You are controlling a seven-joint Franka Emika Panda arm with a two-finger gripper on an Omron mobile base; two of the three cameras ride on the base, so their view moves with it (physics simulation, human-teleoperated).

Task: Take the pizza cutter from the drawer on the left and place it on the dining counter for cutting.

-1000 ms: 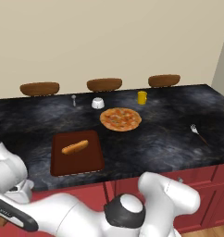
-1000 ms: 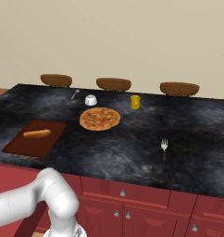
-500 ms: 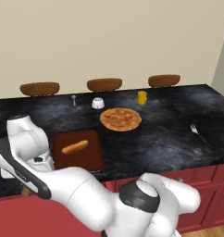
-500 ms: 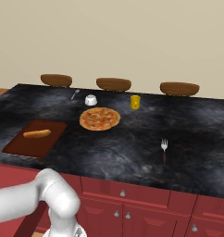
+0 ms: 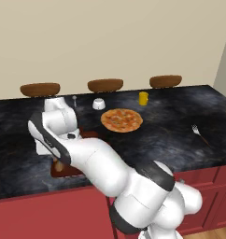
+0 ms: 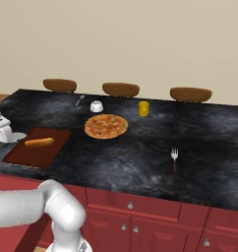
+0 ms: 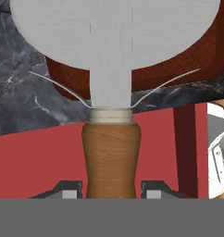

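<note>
Glossy white rounded arm (image 5: 101,163) segments joined by dark bands, bulbous base.

In the left base view, most of the cutting board (image 5: 63,169) is covered by the arm. In the hand view, the pizza cutter (image 7: 113,92) wheel is cut off at the top edge, and its handle's lower end is hidden.

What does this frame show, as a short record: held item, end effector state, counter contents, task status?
held item: pizza cutter, wooden handle, grey wheel
end effector: shut on handle
black marbled dining counter: round pizza, dark red cutting board, silver fork, yellow cup, white bowl
task status: cutter not yet set down
</note>
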